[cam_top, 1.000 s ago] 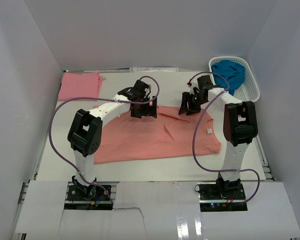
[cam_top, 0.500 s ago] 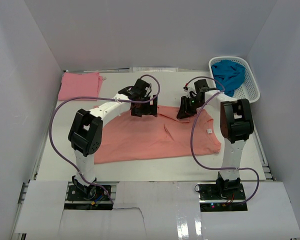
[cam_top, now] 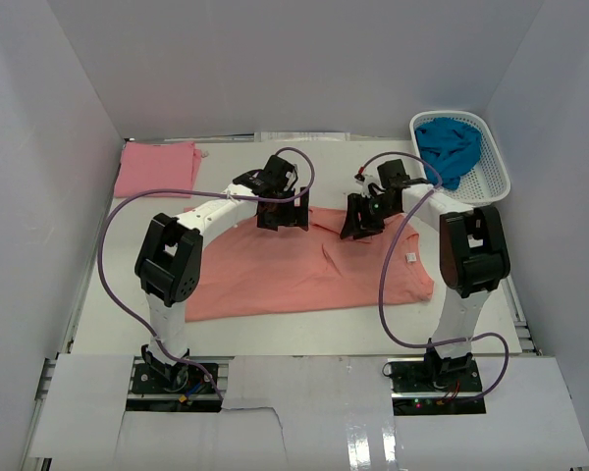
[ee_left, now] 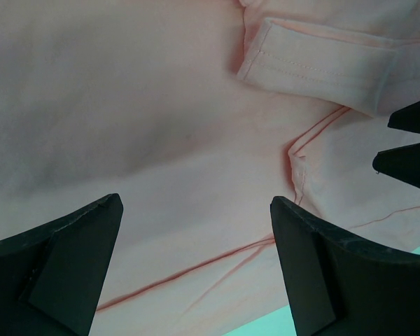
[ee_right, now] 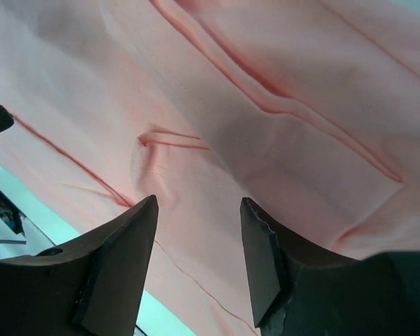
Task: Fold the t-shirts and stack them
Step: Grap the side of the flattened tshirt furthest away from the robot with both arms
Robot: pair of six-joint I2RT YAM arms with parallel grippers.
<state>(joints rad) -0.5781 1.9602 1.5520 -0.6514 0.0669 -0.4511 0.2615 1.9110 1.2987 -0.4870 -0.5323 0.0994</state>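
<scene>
A large salmon-orange t-shirt [cam_top: 304, 270] lies spread on the table, its white neck label [cam_top: 409, 257] near the right side. My left gripper [cam_top: 282, 218] hovers over the shirt's back edge, jaws wide open [ee_left: 196, 203] with only flat cloth [ee_left: 161, 105] beneath. To its right, my right gripper [cam_top: 358, 221] also sits over the back edge, open [ee_right: 199, 203] above creased salmon cloth [ee_right: 280, 84], gripping nothing. A lighter pink t-shirt [cam_top: 157, 167] lies folded at the back left. A teal-blue t-shirt [cam_top: 450, 145] is bunched in the basket.
The white lattice basket [cam_top: 496, 167] stands at the back right corner. White walls close in the table on the left, back and right. Purple cables loop from both arms over the shirt. The right gripper's fingertips [ee_left: 409, 140] show at the edge of the left wrist view.
My right gripper has shifted left and a little nearer, closer to the left gripper, over the shirt's back edge. The left arm and the shirts have stayed put.
</scene>
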